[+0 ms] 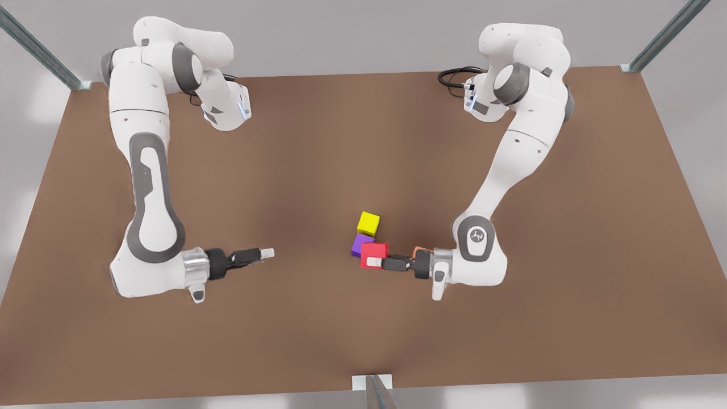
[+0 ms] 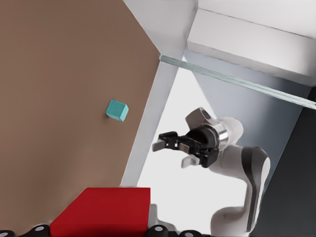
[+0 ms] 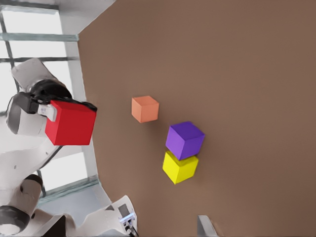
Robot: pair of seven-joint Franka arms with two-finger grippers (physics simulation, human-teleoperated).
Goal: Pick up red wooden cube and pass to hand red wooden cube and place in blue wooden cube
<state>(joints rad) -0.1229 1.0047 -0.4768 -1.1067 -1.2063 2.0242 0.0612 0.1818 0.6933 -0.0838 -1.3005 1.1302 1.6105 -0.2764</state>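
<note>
The red wooden cube (image 1: 374,255) hangs above the table, with my left gripper (image 1: 372,262) shut on it, on the arm at the front view's right. Up close in the left wrist view, the cube (image 2: 101,212) sits between the fingers. The right wrist view shows the same cube (image 3: 70,122) held off the table's edge side. The blue wooden cube (image 2: 117,109), teal, lies alone on the table farther off. My right gripper (image 1: 267,253), on the arm at the front view's left, is open and level, pointing toward the red cube; it appears as an open gripper (image 2: 172,153) in the left wrist view.
A purple cube (image 1: 359,243) and a yellow cube (image 1: 368,224) sit touching just behind the red one. A pale orange cube (image 3: 145,109) lies near them, partly behind the left gripper in the front view. Metal frame posts (image 1: 375,392) stand at the table's edges.
</note>
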